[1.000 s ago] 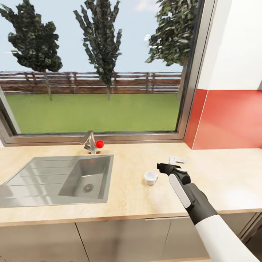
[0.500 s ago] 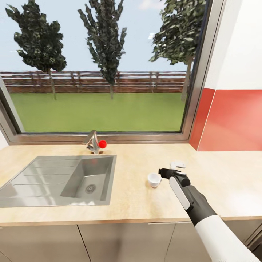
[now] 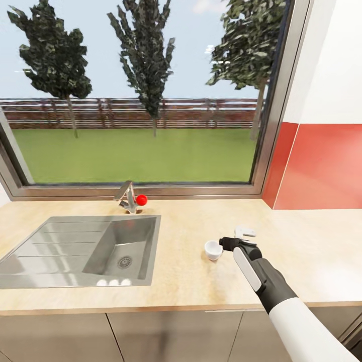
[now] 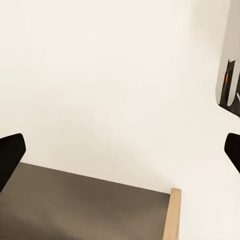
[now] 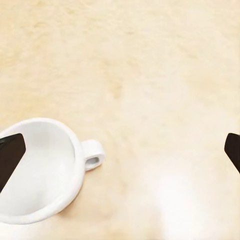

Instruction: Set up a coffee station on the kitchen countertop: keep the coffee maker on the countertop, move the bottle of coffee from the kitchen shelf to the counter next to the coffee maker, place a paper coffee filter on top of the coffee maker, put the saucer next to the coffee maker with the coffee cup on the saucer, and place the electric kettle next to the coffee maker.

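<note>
The cup [image 3: 212,249] stands upright on the countertop [image 3: 191,281], right of the sink [image 3: 85,249]. In the right wrist view the cup [image 5: 37,170] sits at one fingertip [image 5: 10,155], handle turned toward the gap, not between the two tips. The right gripper [image 3: 236,241] hovers just beside it, spread wide and holding nothing. The left gripper [image 4: 120,155] is also spread wide, empty.

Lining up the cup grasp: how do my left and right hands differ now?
The right hand hangs over the kitchen countertop; the left hand faces a white surface and a dark panel. The right hand has the coffee cup by one fingertip, off-centre; the left hand has nothing between its fingers. Both are open and empty.
</note>
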`<state>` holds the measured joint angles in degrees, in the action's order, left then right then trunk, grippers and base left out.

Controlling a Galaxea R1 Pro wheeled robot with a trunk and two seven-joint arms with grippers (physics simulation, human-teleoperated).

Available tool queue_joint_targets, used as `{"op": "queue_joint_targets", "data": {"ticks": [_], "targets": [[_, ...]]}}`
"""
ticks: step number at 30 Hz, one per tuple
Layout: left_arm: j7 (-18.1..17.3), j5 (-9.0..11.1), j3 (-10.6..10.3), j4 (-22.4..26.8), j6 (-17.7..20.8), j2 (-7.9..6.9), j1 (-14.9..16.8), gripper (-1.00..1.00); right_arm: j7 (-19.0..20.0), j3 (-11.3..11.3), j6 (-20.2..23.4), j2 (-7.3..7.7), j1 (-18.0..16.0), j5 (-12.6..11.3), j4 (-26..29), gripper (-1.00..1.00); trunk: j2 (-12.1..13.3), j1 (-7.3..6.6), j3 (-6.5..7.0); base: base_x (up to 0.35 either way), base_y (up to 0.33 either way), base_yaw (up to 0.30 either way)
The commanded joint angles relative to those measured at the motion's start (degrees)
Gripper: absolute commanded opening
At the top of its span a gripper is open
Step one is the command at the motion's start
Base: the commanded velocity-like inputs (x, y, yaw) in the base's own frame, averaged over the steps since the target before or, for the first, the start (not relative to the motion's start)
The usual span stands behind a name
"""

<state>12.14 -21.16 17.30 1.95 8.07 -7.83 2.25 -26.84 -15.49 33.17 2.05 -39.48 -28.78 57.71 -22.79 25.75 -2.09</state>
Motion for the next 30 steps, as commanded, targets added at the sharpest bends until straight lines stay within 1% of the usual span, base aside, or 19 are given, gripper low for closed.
{"op": "queue_joint_targets", "data": {"ticks": [1,10,18,23,30], "targets": [[0.08,-0.57,0.45,0.08,0.28,0.01,0.03,1.00,-0.58,-0.24,0.09,0.05,-0.07,-0.58,0.05,1.00,-0.13,0.04,-0.14,0.000,0.000,0.000],[0.04,-0.55,0.45,0.08,0.25,0.01,0.03,1.00,-0.58,-0.25,-0.03,-0.18,-0.07,-0.58,-2.72,1.00,-0.13,0.04,-0.14,0.029,0.000,0.000],[-0.01,-0.55,0.45,0.08,0.19,0.01,0.03,1.00,-0.58,-0.32,-0.04,-0.20,-0.07,-0.58,-3.00,1.00,-0.13,0.04,-0.14,0.002,0.005,0.000],[-0.01,-0.50,0.45,0.08,0.19,0.01,0.03,1.00,-0.58,-0.33,-0.04,-0.20,-0.07,-0.58,-3.08,1.00,-0.13,0.04,-0.14,0.000,0.110,0.000],[-0.01,-0.53,0.45,0.08,0.19,0.08,0.03,1.00,-0.58,-0.32,-0.04,-0.20,-0.07,-0.65,-3.20,1.00,-0.13,0.04,-0.14,0.000,0.019,0.000]]}}
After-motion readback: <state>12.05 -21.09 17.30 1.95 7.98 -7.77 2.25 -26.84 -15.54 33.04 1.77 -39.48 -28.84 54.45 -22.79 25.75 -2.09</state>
